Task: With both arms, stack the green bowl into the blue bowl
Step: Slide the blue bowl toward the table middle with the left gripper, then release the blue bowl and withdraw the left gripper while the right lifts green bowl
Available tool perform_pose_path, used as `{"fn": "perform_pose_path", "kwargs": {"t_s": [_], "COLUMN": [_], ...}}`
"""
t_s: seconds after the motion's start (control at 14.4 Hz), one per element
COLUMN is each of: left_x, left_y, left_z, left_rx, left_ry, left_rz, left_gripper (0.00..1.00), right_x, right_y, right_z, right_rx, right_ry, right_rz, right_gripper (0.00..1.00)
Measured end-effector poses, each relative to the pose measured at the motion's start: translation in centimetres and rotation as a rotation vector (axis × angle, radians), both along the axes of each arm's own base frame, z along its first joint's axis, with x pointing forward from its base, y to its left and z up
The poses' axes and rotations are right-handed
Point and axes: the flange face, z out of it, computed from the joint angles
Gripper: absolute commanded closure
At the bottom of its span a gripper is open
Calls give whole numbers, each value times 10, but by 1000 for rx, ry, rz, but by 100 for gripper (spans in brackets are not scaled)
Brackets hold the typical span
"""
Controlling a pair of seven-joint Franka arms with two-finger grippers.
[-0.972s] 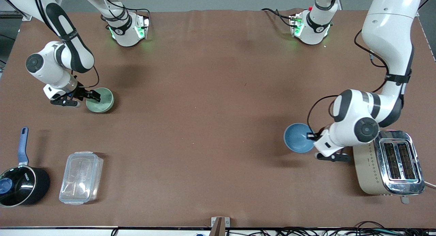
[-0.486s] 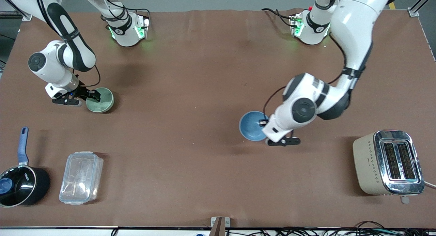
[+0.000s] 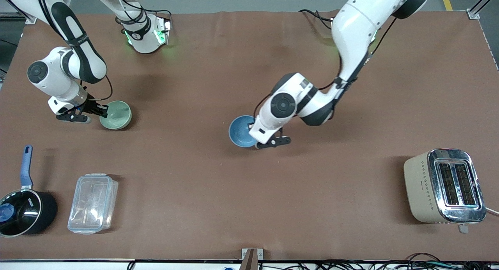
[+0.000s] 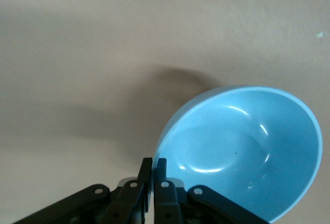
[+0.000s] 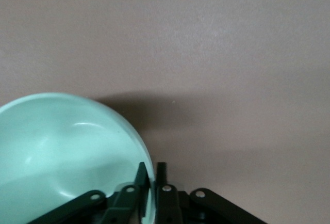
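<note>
The pale mint-green bowl (image 3: 115, 114) is toward the right arm's end of the table. My right gripper (image 3: 102, 111) is shut on its rim, one finger inside the bowl and one outside; the right wrist view shows the green bowl (image 5: 62, 152) pinched in my right gripper (image 5: 150, 175). My left gripper (image 3: 251, 126) is shut on the rim of the blue bowl (image 3: 240, 131) and holds it tilted over the middle of the table. The left wrist view shows the blue bowl (image 4: 247, 146) with its rim in my left gripper (image 4: 153, 170).
A black saucepan with a blue handle (image 3: 23, 207) and a clear lidded plastic box (image 3: 92, 203) lie near the front camera at the right arm's end. A beige and chrome toaster (image 3: 444, 186) stands near the front camera at the left arm's end.
My left arm has carried the blue bowl from beside the toaster toward the middle of the table. My right gripper stays on the green bowl, which has shifted only slightly.
</note>
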Motion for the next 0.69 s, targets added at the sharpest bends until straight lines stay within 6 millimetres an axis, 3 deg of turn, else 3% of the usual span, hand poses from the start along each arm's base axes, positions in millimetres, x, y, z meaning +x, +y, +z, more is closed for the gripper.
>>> {"fn": "perform_pose_path", "kwargs": {"t_s": [0.21, 0.35, 0.42, 0.49, 0.69], "left_x": [-14, -15, -14, -13, -12], "left_y": [-16, -19, -19, -19, -19], "left_z": [-25, -27, -26, -25, -25], "left_rx": [-7, -10, -11, -12, -6], "left_ry": [11, 10, 8, 7, -3], "left_rz": [7, 5, 6, 10, 1], "left_gripper": [99, 91, 64, 1, 0], "right_x": [11, 23, 31, 39, 62], "right_y": [-3, -6, -8, -9, -8], "right_z": [22, 51, 70, 89, 141], "right_rx": [22, 43, 49, 53, 53], "right_ry": [66, 127, 143, 155, 154], "right_rz": [1, 2, 3, 5, 21], "right_gripper": [99, 99, 99, 99, 99]}}
